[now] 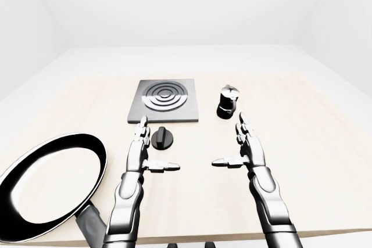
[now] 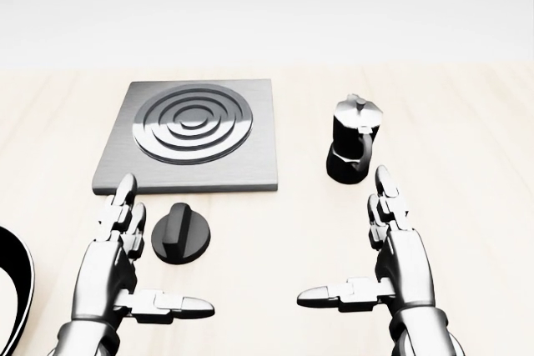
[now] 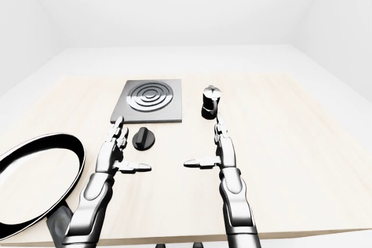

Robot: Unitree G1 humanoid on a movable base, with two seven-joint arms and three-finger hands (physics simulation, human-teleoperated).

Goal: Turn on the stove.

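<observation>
The table [image 2: 467,231] has a pale, matt wood-look top with faint grain. The stove [image 2: 117,168] is a grey plate with a brushed-metal look, its burner rings [image 2: 193,125] ridged and slightly shinier. The knob [image 2: 183,234] looks like dark, matt plastic. The moka pot [image 2: 354,141] is glossy black with a lighter, reflective lid. The frying pan [image 1: 52,181] is near white inside with a black rim. The left hand [image 2: 117,268] and right hand [image 2: 392,264] are smooth, chrome-like metal with sharp highlights and dark joints.
</observation>
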